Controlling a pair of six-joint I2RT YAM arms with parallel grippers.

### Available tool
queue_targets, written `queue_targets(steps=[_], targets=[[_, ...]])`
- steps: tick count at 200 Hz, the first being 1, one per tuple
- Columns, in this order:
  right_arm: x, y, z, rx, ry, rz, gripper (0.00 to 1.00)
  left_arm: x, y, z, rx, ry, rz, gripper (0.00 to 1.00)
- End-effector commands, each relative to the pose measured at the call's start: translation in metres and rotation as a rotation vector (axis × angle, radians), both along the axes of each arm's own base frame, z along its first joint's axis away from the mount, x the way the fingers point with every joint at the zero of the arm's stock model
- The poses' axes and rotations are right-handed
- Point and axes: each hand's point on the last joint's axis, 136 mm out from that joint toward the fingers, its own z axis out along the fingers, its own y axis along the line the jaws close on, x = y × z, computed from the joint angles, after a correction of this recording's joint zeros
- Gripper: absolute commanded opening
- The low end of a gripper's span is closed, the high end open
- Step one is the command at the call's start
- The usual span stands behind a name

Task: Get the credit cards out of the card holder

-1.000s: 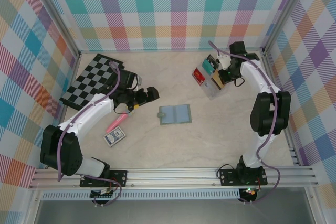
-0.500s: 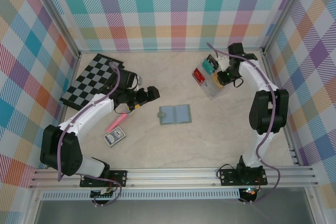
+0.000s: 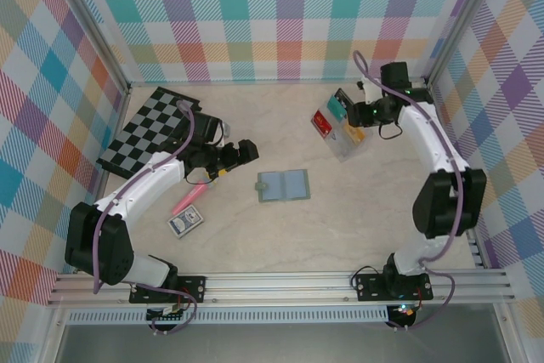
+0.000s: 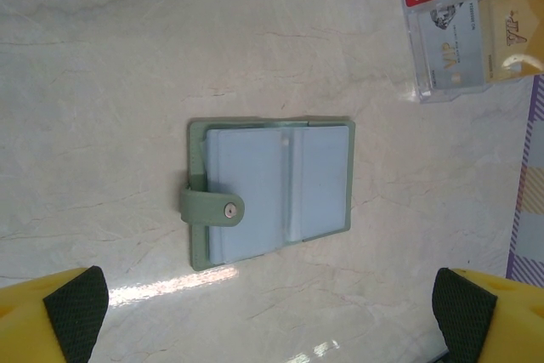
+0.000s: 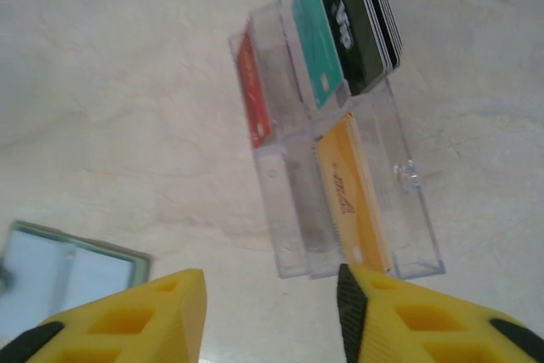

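I look down from the top and see the small grey-green soft card holder (image 3: 283, 185) lying open and flat in the middle of the pale, stone-look table (image 3: 340, 218). On my left wrist camera it is right under me (image 4: 270, 201), and its little strap with a round snap points to one side.

My left claw (image 3: 252, 151) hangs over the table just left of the card holder. It is open as wide as it goes (image 4: 270, 299) and has nothing in it. I see its yellow fingers (image 4: 51, 312) at the two bottom corners, far apart.

The cards sit in a clear plastic tray (image 3: 342, 149) at the far right of the table, well apart from the card holder. I can see a thin red card (image 5: 253, 91), a teal card (image 5: 316, 36), a dark card (image 5: 357, 23) and a yellow card (image 5: 353, 197), each in a part of the tray.

My right claw (image 3: 362, 114) is by the far right side of the tray. It is partly open (image 5: 272, 295), with nothing between its yellow fingers (image 5: 127, 316).

At the far left lies a black and grey checkered board (image 3: 153, 131). Near it are a pink thing (image 3: 187, 201) and a blue pack of playing cards (image 3: 185, 224).
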Motion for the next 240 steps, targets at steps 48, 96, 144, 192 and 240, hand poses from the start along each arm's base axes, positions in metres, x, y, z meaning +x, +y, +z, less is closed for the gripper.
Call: queue_targets(steps=[48, 96, 144, 192, 240], targets=[[-0.061, 0.060, -0.009, 0.389, 0.157, -0.096, 0.56, -0.003, -0.016, -0.024, 0.022, 0.062, -0.022, 0.98], [-0.092, 0.116, -0.072, 0.351, 0.344, -0.036, 0.55, -0.001, -0.042, -0.048, 0.070, 0.128, -0.065, 0.84], [-0.100, 0.156, -0.118, 0.326, 0.460, -0.016, 0.50, 0.003, -0.057, -0.074, 0.165, 0.180, -0.083, 0.65], [-0.096, 0.153, -0.149, 0.208, 0.487, -0.038, 0.44, 0.010, -0.063, -0.096, 0.219, 0.219, -0.094, 0.45], [-0.095, 0.149, -0.169, 0.155, 0.526, -0.047, 0.43, 0.016, -0.067, -0.108, 0.238, 0.247, -0.097, 0.38]])
